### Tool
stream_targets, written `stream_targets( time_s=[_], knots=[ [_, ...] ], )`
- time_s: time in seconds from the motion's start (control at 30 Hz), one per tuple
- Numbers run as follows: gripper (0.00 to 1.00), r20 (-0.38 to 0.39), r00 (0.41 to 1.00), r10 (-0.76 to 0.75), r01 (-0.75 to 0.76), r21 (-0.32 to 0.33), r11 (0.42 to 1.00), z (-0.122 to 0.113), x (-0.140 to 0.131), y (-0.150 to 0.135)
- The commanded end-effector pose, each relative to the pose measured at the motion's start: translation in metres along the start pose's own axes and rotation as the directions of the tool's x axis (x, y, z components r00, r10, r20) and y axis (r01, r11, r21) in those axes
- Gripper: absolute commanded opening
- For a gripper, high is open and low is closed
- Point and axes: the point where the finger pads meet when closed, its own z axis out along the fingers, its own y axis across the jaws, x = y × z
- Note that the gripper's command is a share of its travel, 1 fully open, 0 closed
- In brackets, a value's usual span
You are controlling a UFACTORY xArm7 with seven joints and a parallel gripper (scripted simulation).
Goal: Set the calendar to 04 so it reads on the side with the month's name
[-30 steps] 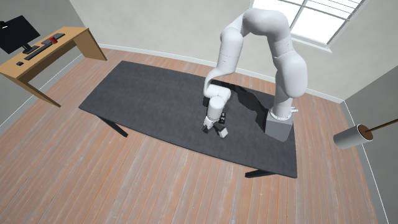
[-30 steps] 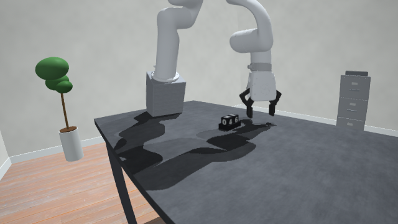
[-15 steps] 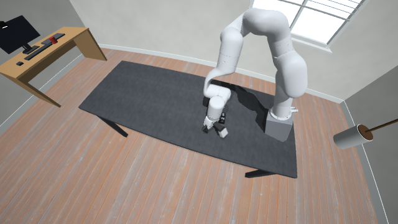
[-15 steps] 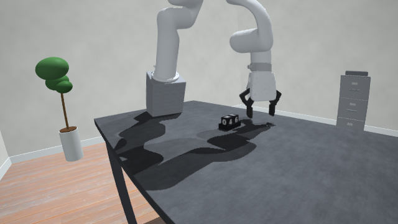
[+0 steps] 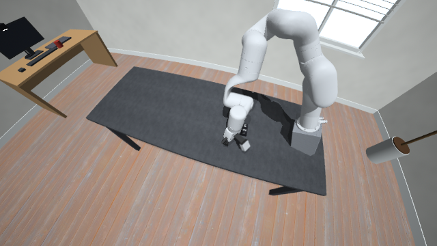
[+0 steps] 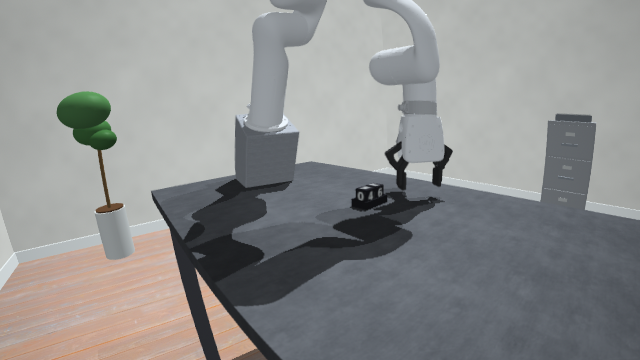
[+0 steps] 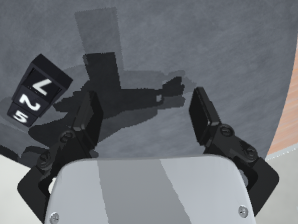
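The calendar (image 6: pixel 370 196) is a small black tray with two black cubes standing side by side in it, on the dark table. In the exterior view the faces toward the camera read 0 and 4, and a 6 shows on the right cube's side face. The month's name is too small to read. My gripper (image 6: pixel 419 181) is open and empty. It hangs a little above the table, just right of the calendar and apart from it. In the wrist view the calendar (image 7: pixel 36 92) sits at the left edge, outside my open fingers. It also shows in the top view (image 5: pixel 244 131), next to my gripper (image 5: pixel 227 141).
The arm's grey base block (image 6: pixel 266 156) stands at the table's far left corner. The table's edge (image 6: pixel 200 260) runs along the left. A potted plant (image 6: pixel 102 175) and a filing cabinet (image 6: pixel 570 160) stand off the table.
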Motion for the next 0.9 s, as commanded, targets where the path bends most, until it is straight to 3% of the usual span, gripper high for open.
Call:
stream_targets(
  time_s=[0.0, 0.5, 0.87],
  knots=[
    [1.00, 0.001, 1.000, 0.000, 0.000, -0.003, 1.000, -0.001, -0.001, 0.001],
    [1.00, 0.001, 1.000, 0.000, 0.000, -0.003, 1.000, -0.001, -0.001, 0.001],
    [1.00, 0.001, 1.000, 0.000, 0.000, -0.003, 1.000, -0.028, 0.000, 0.001]
  ],
)
